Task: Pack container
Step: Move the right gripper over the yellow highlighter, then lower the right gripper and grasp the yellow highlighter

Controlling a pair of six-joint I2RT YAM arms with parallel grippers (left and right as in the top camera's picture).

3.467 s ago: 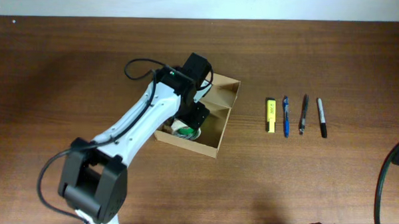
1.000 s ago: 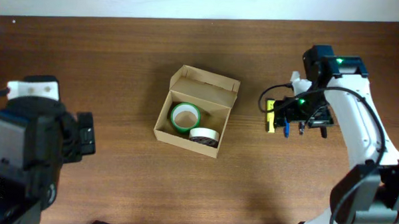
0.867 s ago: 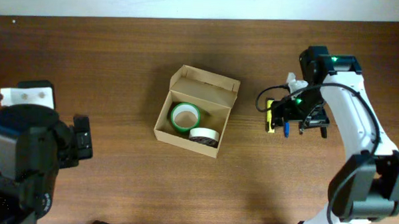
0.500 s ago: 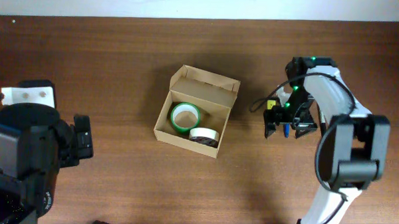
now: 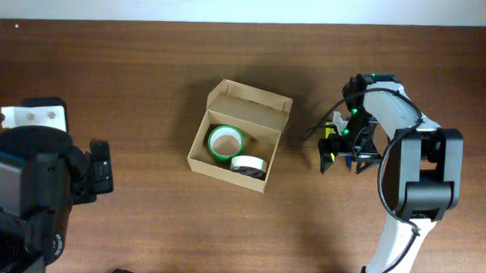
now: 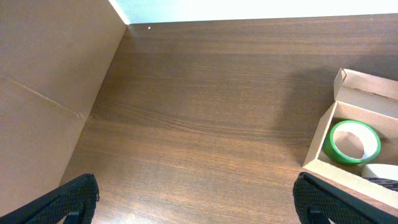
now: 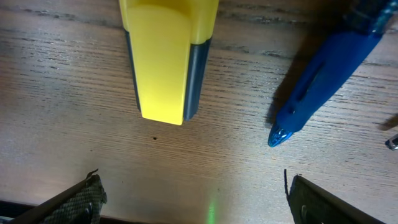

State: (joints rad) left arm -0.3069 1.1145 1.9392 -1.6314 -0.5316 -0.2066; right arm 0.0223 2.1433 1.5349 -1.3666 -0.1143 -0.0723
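Right jaws released, spread wide: in the right wrist view the right gripper (image 7: 196,202) has one fingertip in each bottom corner and nothing clamped between them. It sits low over the table (image 5: 132,76), nose down on the pen row. Yellow highlighter (image 7: 165,56) lies just ahead of the gap, blunt end toward the fingers and closer to the picture-left one, not touching either. Blue pen (image 7: 323,68) is just beside the highlighter, angled, tip pointing back toward the gripper, also untouched. Overhead shows the same gripper (image 5: 344,152) with the arm covering most of the pens; only a bit of yellow shows at its left edge and a bit of blue between its fingers.

Left jaws released too: left gripper (image 6: 199,208) has its fingertips at the two bottom corners of its wrist view, with bare wood between them. The arm is parked at the table's left edge, well apart from everything.

Container (image 5: 248,114) is mid-table, slightly rotated, flap lid up at the far side, top open. It sits between the two arms, nearer the right one but clear of it. Inside: green tape roll (image 5: 213,140) lying flat, white tape roll (image 5: 258,165) just beside it toward the near-right corner. Left wrist view catches the box (image 6: 317,140) and green roll (image 6: 333,143) at its right edge.
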